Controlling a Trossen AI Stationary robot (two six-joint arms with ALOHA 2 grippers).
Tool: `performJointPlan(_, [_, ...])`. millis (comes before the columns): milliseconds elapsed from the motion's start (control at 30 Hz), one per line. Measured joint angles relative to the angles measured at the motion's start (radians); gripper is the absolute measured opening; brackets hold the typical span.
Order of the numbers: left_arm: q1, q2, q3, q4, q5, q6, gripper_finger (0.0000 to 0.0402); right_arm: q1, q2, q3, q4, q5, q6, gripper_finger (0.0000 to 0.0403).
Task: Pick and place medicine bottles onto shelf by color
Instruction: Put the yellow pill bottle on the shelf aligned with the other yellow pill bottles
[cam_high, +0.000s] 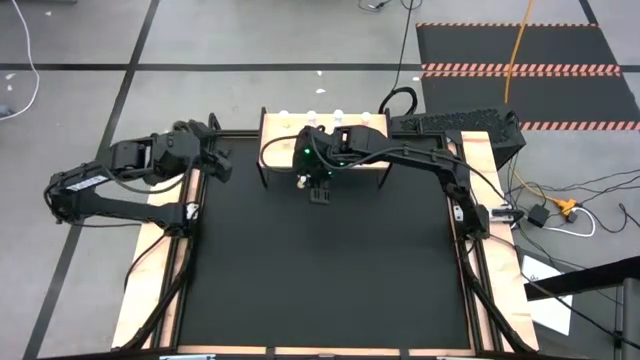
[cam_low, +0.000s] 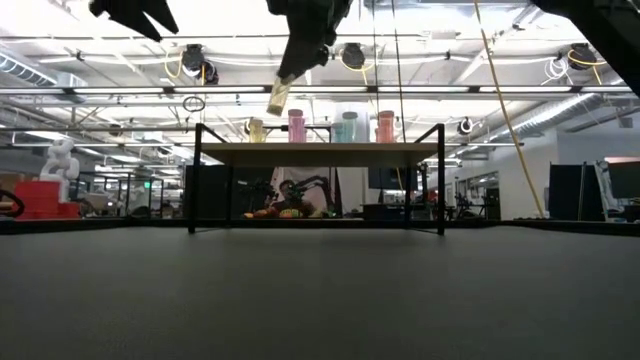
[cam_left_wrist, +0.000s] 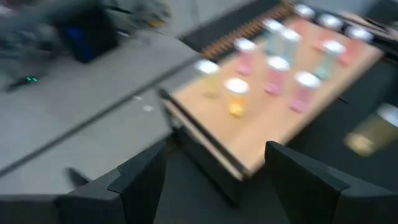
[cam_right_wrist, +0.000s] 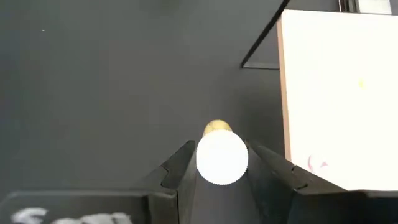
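Observation:
The light-wood shelf (cam_high: 325, 140) stands at the table's far edge, and its top (cam_low: 320, 150) bears several small white-capped bottles: yellow (cam_low: 256, 130), pink (cam_low: 296, 126) and blue-green (cam_low: 348, 127). My right gripper (cam_high: 318, 186) hangs just in front of the shelf's near edge. It is shut on a yellow bottle (cam_low: 277, 97), held higher than the shelf top. My left gripper (cam_high: 216, 160) is open and empty, high at the table's far left. Its wrist view looks down on the shelf (cam_left_wrist: 273, 118). My right gripper pinches the yellow bottle at its white cap (cam_right_wrist: 222, 157), between the two fingers (cam_right_wrist: 184, 163). The fingers point down. The bottle's yellow body (cam_right_wrist: 216, 129) hangs below them, tilted, clear of the table and the shelf.
The black table top (cam_high: 320, 270) stretches open in front of the shelf. Wooden side strips (cam_high: 165, 270) run along the table's left and right edges. The shelf stands on thin black legs (cam_low: 192, 180).

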Motion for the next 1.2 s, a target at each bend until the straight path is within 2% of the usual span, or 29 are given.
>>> performJointPlan(100, [0.014, 0.016, -0.041, 0.065, 0.145, 0.050, 0.0271, -0.001, 0.000, 0.000, 0.010, 0.001, 0.005, 0.0116])
performJointPlan(267, [0.007, 0.066, -0.156, 0.332, 0.464, 0.206, 0.0271, -0.001, -0.003, 0.000, 0.005, -0.003, 0.058, 0.0116])
performJointPlan(367, [-0.003, 0.124, -0.209, 0.459, 0.543, 0.231, 0.0271, -0.001, -0.004, 0.000, 0.001, -0.006, 0.087, 0.0116])
performJointPlan(567, [-0.021, 0.262, -0.224, 0.516, 0.626, 0.318, 0.0271, 0.009, -0.036, -0.001, -0.029, -0.011, 0.108, 0.0116])
performJointPlan(733, [-0.034, 0.341, -0.225, 0.595, 0.627, 0.394, 0.0271, 0.008, -0.063, 0.000, -0.022, -0.032, 0.132, 0.0116])
performJointPlan(933, [-0.036, 0.350, -0.222, 0.768, 0.608, 0.369, 0.0271, 0.006, -0.062, 0.000, -0.048, -0.031, 0.162, 0.0116])
performJointPlan(1200, [-0.040, 0.342, -0.223, 0.792, 0.591, 0.373, 0.0271, 0.006, -0.062, -0.011, -0.013, -0.029, 0.244, 0.0116])
